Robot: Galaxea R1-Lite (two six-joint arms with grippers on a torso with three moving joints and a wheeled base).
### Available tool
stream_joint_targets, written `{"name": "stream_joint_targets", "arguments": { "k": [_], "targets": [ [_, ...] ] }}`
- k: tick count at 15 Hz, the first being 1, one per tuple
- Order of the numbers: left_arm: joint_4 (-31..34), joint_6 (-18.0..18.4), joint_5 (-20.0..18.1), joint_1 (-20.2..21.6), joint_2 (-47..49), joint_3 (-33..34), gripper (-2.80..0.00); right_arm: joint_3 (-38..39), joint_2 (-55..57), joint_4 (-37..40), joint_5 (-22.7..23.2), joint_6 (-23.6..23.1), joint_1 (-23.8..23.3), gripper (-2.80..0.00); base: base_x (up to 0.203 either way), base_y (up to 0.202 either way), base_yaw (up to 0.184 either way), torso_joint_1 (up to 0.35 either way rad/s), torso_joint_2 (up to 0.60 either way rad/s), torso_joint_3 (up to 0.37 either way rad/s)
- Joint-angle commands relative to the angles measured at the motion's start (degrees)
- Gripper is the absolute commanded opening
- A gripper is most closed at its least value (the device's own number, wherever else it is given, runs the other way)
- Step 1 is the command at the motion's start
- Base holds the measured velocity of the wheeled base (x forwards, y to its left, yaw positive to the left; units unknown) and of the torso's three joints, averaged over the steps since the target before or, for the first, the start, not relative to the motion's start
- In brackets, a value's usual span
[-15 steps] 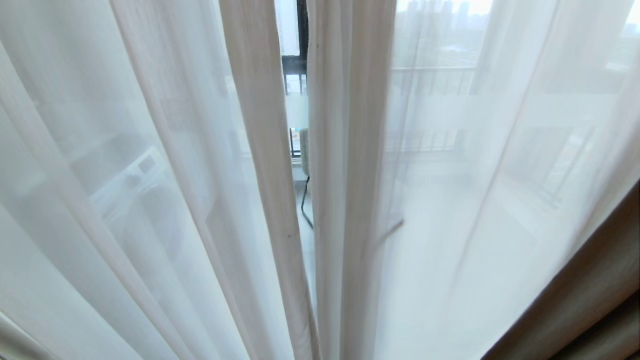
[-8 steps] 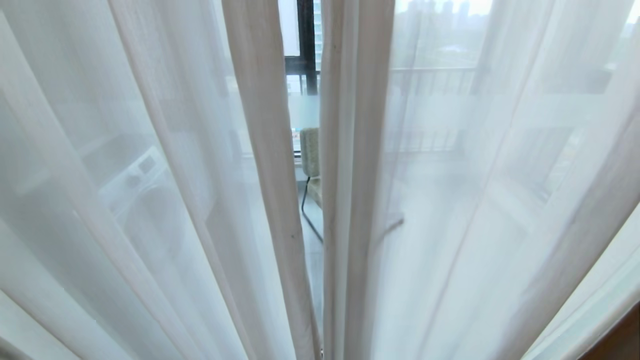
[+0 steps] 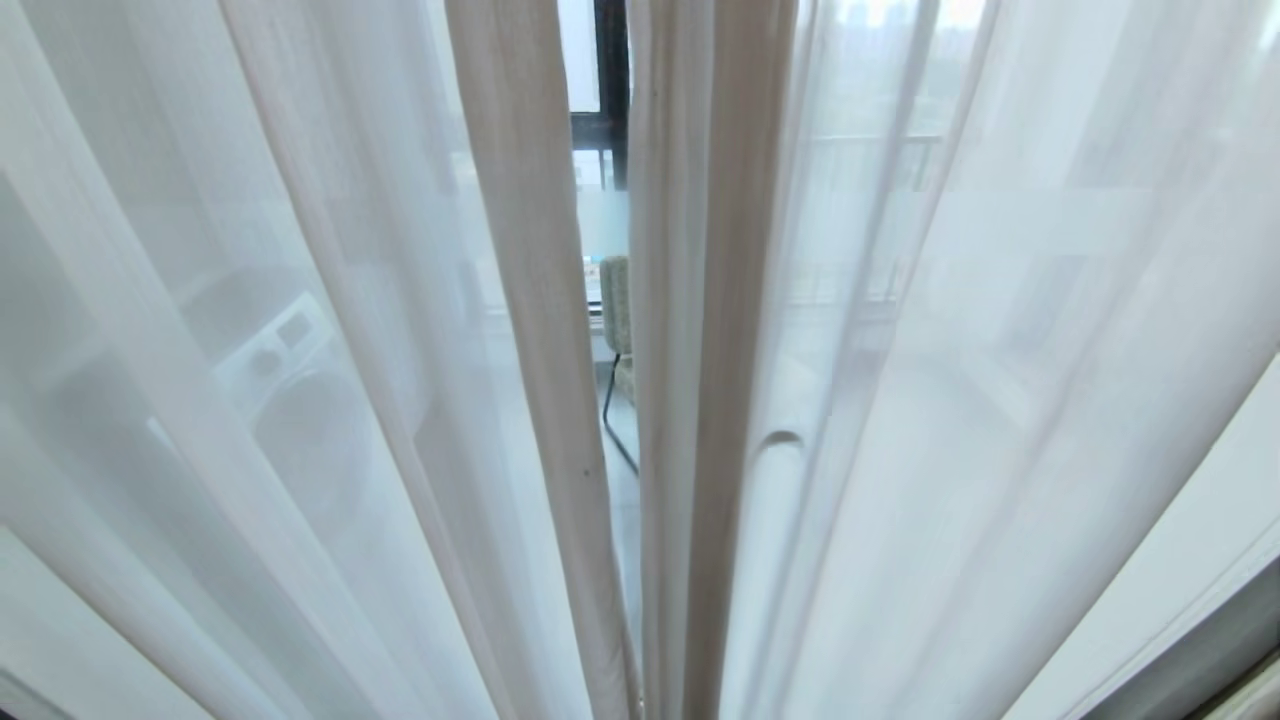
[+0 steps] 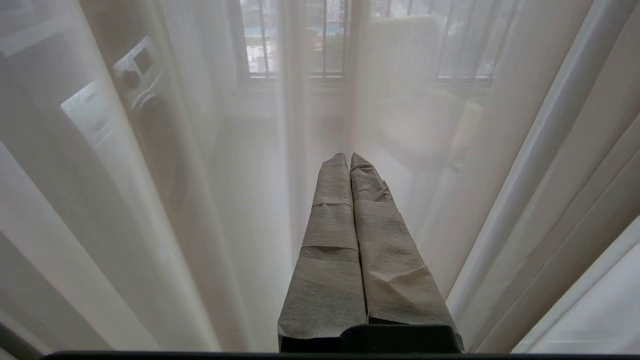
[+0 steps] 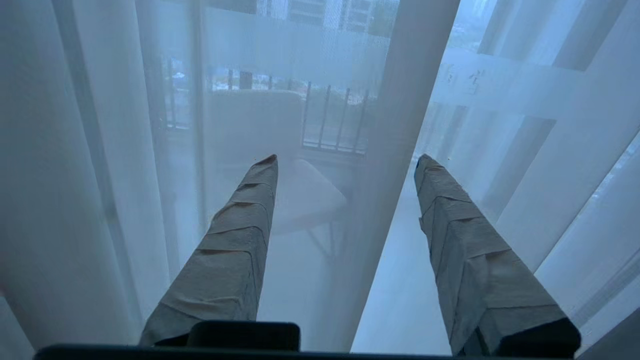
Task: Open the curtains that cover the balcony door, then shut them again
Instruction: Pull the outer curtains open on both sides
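Note:
Sheer white curtains [image 3: 300,300] fill the head view in long folds. Two hemmed edges [image 3: 700,350] hang almost together, leaving a narrow gap. Through the gap show the balcony door's black frame [image 3: 612,60] and its frosted band [image 3: 606,225]. My right gripper [image 5: 347,159] is open, and a fold of the sheer curtain [image 5: 390,200] runs down between its taped fingers; contact cannot be judged. The frosted band with small characters [image 5: 470,80] shows behind that fabric. My left gripper [image 4: 348,156] is shut and empty, pointing at the sheer curtain [image 4: 225,200]. Neither arm appears in the head view.
A washing machine [image 3: 290,370] shows dimly through the left panel, also in the left wrist view [image 4: 135,75]. A chair [image 3: 617,300] stands on the balcony behind the gap. Railing bars [image 4: 300,40] lie beyond. A dark strip [image 3: 1220,660] crosses the bottom right corner.
The right sheer panel has swung and bunched toward the middle. The gap widened a little, then narrowed again. The brown thick fabric at the bottom right has mostly slid out of view.

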Motion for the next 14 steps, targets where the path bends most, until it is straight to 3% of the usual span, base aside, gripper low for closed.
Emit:
{"name": "stream_joint_targets", "arguments": {
  "k": [1, 8, 14],
  "targets": [
    [-0.05, -0.03, 0.03, 0.0, -0.02, 0.0, -2.8, 0.74, 0.34, -0.41, -0.01, -0.05, 0.75, -2.8, 0.0, 0.0, 0.0, 0.0, 0.0, 0.0],
    [-0.05, -0.03, 0.03, 0.0, -0.02, 0.0, -2.8, 5.06, -3.15, 0.01, -2.56, 0.15, 1.96, -2.8, 0.0, 0.0, 0.0, 0.0, 0.0, 0.0],
    [-0.05, -0.03, 0.03, 0.0, -0.02, 0.0, -2.8, 19.01, -17.11, 2.32, -2.51, 0.36, 1.98, -2.8, 0.0, 0.0, 0.0, 0.0, 0.0, 0.0]
  ]
}}
